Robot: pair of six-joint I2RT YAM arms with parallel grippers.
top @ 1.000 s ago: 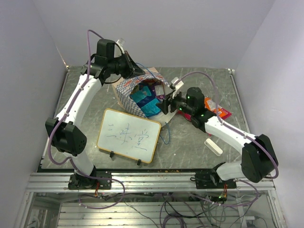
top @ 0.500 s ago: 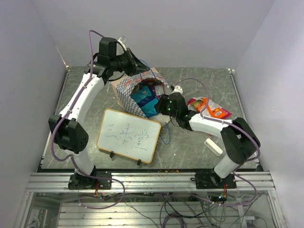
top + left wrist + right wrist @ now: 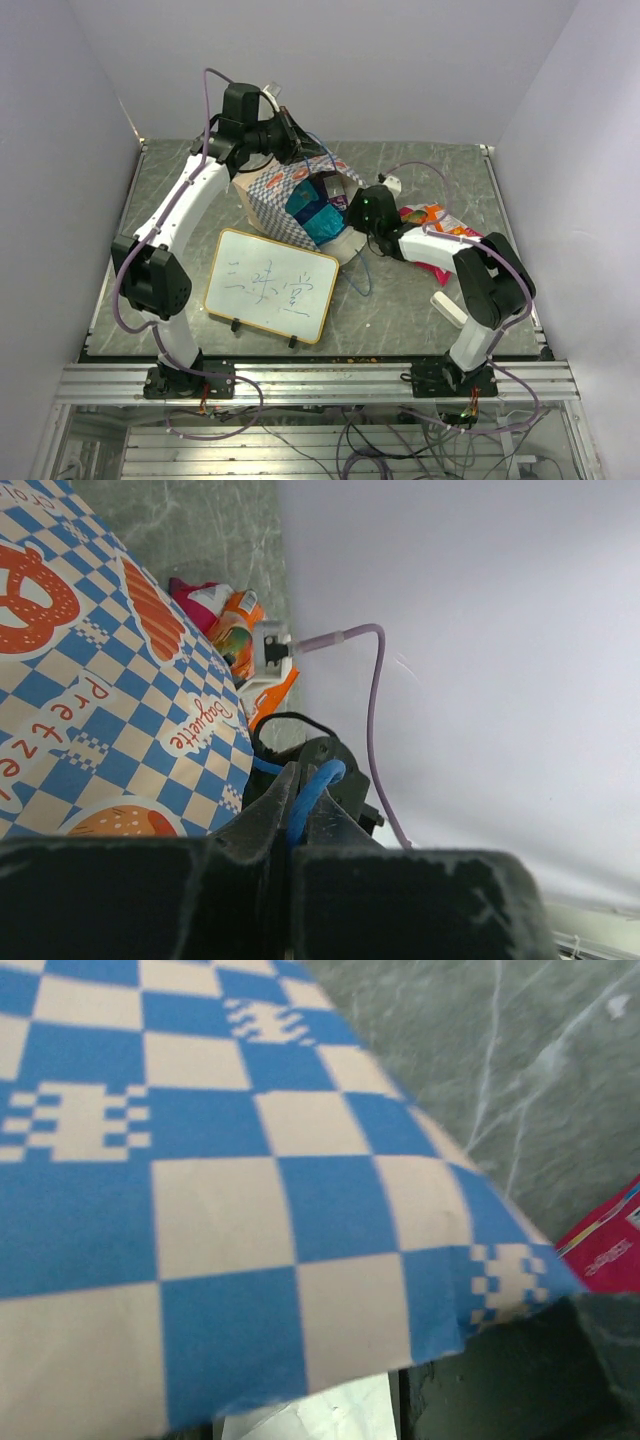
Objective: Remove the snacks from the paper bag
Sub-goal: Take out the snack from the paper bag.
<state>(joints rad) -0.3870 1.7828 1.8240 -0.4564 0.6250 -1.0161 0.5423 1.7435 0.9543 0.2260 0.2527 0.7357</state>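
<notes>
The right arm has folded in closer to the paper bag (image 3: 272, 190) than it was a second ago, and its elbow sits further left. The right pincer (image 3: 357, 207) is now right at the open mouth of the bag. It is about half open. Its own camera sees mostly the blue and white squares of the bag, very close up.

The left arm has gone a little to the right. The left pincer (image 3: 297, 815) is clenched on the blue cord (image 3: 312, 785) of the bag and holds it up at the far side.

The bag lies tipped on its side on the table (image 3: 420, 330), with its mouth facing the right arm. A blue-teal packet (image 3: 312, 212) is inside the mouth, as before. A red and orange packet (image 3: 432, 215) lies out on the table, just beside the right arm. The arm now covers more of it.

The whiteboard (image 3: 270, 283) and the white eraser (image 3: 448, 306) have not moved.
</notes>
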